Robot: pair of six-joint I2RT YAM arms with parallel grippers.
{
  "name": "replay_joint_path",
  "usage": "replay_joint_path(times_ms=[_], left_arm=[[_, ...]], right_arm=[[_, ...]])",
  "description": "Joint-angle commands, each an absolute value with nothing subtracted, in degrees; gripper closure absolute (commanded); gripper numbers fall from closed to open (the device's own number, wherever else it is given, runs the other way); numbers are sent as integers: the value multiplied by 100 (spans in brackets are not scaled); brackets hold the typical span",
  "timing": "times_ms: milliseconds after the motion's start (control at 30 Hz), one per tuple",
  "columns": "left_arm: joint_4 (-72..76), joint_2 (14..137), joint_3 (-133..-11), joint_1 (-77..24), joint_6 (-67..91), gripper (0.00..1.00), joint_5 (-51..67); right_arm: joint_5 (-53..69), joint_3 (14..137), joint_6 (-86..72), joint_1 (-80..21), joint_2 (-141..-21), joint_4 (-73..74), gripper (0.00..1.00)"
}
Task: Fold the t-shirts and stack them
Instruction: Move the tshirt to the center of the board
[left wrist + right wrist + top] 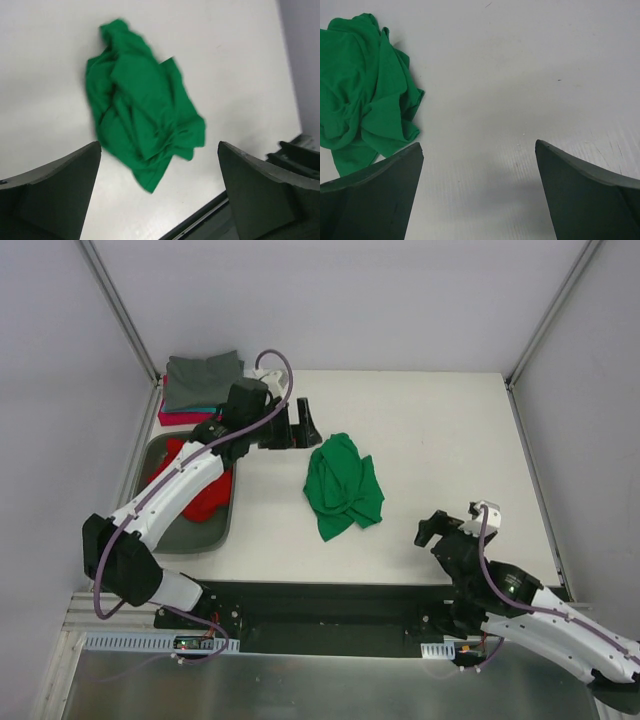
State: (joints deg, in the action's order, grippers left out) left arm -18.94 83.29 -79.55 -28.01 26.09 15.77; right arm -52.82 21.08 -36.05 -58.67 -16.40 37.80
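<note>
Top external: left claw (299, 426), right claw (437, 527) spread; green t-shirt (343, 486) clear of table (450, 440) edges.

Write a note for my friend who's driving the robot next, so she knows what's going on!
The left gripper is open and empty, beside the green t-shirt.
The right gripper is open and empty, by the near table edge.
The green t-shirt lies crumpled mid-table; the red t-shirt is crumpled in the grey tray.
Done: a folded stack at far left, with the grey t-shirt on top.
Left: fold green and red, then stack them.
</note>
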Motion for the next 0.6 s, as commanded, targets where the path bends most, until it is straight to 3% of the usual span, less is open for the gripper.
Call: replay_joint_path(times_ms=[0, 267, 433, 567], left_arm=[[-2013, 7376, -6824, -2760, 2452, 1, 440], [-1215, 6443, -4634, -2760, 3084, 1, 1519], [-747, 6574, -4044, -2769, 3287, 1, 2206], [-301, 6758, -3657, -2804, 3673, 1, 2443]], right_arm=[[-5300, 2478, -3762, -5845, -1898, 4157, 4], [-4072, 2593, -2640, -5845, -3188, 2816, 4], [-3455, 2891, -1953, -5678, -4620, 1725, 2], [-2482, 3128, -1662, -4977, -5544, 794, 3]])
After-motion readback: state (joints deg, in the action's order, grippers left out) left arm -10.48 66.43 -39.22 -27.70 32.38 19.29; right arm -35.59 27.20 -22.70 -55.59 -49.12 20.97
